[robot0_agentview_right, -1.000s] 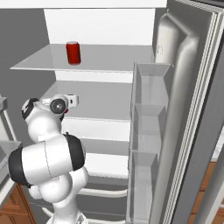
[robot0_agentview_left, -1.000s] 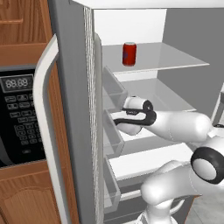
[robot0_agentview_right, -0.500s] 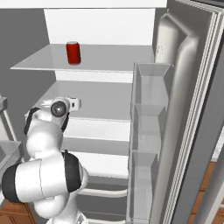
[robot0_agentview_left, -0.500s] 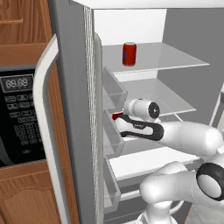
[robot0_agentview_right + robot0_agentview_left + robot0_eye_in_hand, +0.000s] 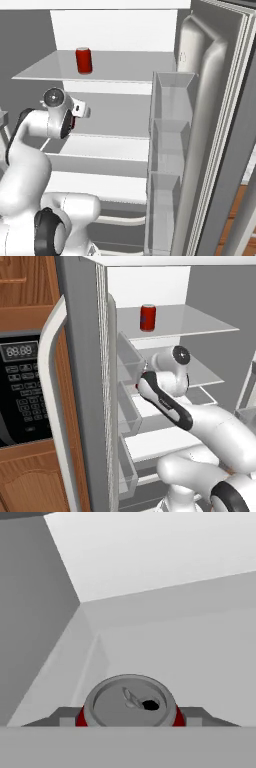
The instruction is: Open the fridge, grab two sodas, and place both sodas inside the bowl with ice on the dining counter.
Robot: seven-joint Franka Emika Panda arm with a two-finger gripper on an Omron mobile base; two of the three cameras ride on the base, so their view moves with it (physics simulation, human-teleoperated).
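Upright red soda (image 5: pixel 147 317) on fridge (image 5: pixel 210 326) shelf

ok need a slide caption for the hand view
Claw closed around a red cylindrical soda can with a silver top, seen from above inside the white fridge interior.

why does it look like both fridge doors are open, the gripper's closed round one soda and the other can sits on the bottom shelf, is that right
Not quite: the other soda stands on the top shelf, as both base views show. The fridge doors are open, and the gripper is closed round one soda.

one soda (image 5: pixel 147 317) on fridge (image 5: pixel 165 286) top shelf (image 5: pixel 200 323)
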